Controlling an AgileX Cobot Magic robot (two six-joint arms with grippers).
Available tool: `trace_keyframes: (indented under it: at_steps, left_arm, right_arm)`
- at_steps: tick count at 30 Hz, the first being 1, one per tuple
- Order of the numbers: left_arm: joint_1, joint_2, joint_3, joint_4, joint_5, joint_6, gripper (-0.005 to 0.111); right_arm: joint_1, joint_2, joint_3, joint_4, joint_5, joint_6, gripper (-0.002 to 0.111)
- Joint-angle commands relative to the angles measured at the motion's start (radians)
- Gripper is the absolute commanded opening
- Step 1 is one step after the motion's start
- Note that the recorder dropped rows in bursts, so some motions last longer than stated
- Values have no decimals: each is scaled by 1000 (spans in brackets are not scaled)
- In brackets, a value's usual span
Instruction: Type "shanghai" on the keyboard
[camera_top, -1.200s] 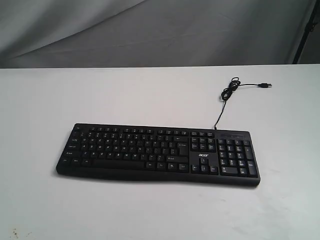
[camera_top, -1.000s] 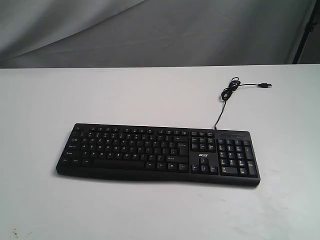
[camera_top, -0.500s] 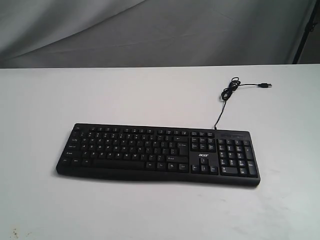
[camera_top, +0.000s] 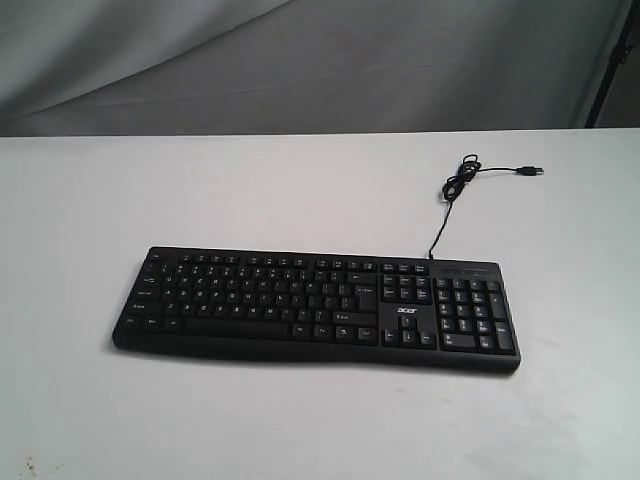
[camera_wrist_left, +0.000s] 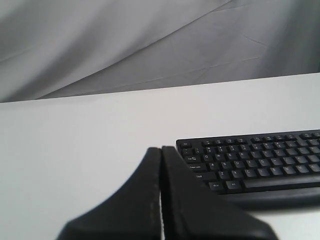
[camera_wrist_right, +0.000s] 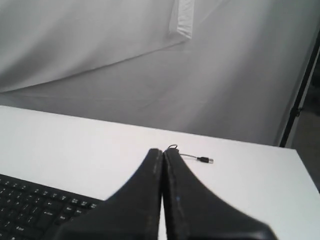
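Note:
The black keyboard (camera_top: 316, 308) lies flat on the white table, white-lettered keys up, number pad on the right. Its thin black cable (camera_top: 447, 190) runs back to a USB plug (camera_top: 531, 171). Neither arm appears in the exterior view. In the left wrist view my left gripper (camera_wrist_left: 161, 149) is shut with nothing between its fingers, off the keyboard's (camera_wrist_left: 260, 162) Esc-side end. In the right wrist view my right gripper (camera_wrist_right: 162, 151) is also shut and empty, with a corner of the keyboard (camera_wrist_right: 30, 207) beside it and the USB plug (camera_wrist_right: 204, 160) beyond its tips.
The white table (camera_top: 250, 190) spreads wide around the keyboard. A grey cloth backdrop (camera_top: 300, 60) hangs behind the far edge. A dark stand leg (camera_top: 612, 60) rises at the back right.

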Motion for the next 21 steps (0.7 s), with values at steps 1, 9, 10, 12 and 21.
trace_keyframes:
  at_steps: [1,9,10,12,21]
  left_arm:
    - [-4,-3,4,1,-3,-3,0]
    - [-4,-3,4,1,-3,-3,0]
    - [-4,-3,4,1,-3,-3,0]
    - [-4,-3,4,1,-3,-3,0]
    - [-4,-3,4,1,-3,-3,0]
  right_arm:
    - [-2,83,-6,-12,3,132,0]
    - [81,102,-6,-35,8,282,0]
    - [91,107,-6,-35,8,282,0]
    - [116,126,-6,-26,-7,282,0]
    - [394,483,-196,-28,-22,164,0]
